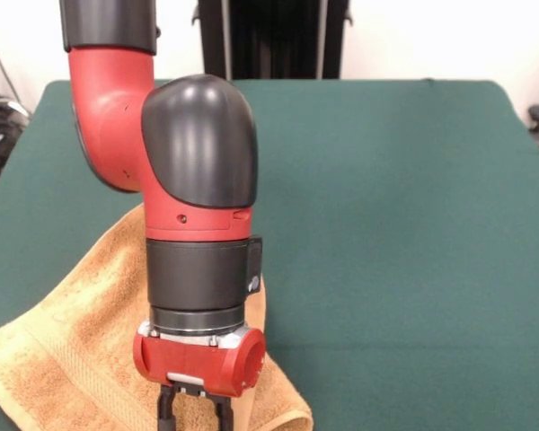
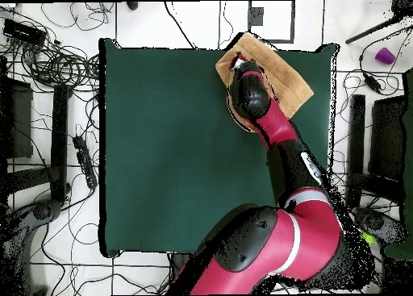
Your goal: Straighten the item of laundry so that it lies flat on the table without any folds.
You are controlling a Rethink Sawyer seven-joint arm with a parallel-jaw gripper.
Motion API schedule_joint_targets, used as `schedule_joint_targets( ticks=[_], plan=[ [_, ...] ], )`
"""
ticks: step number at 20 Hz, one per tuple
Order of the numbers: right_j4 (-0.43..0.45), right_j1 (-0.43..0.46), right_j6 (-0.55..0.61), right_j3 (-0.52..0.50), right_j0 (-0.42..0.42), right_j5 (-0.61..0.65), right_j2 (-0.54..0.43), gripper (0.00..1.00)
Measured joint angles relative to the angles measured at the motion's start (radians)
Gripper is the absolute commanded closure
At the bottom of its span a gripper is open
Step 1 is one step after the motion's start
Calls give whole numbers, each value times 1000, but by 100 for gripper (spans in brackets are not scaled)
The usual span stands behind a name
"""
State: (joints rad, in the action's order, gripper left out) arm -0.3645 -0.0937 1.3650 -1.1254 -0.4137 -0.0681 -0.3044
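My claw [image 1: 195, 415] hangs over the golden-orange towel [image 1: 67, 350] — it spreads beneath and behind me at the green table's [image 1: 404, 224] corner — whether my claw grips, I cannot tell.

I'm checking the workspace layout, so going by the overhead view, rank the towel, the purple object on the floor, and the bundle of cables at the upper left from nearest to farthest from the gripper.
1. The towel: directly under the gripper, at the table's top right corner.
2. The purple object: on the floor, off the table's right edge.
3. The cable bundle: on the floor beyond the table's left edge, farthest.
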Motion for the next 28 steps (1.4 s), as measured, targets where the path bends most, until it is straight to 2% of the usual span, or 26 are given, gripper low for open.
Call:
schedule_joint_targets(
  ticks=[28],
  plan=[
    [1, 7, 0, 6, -26, 0, -32, 0]
  ],
)
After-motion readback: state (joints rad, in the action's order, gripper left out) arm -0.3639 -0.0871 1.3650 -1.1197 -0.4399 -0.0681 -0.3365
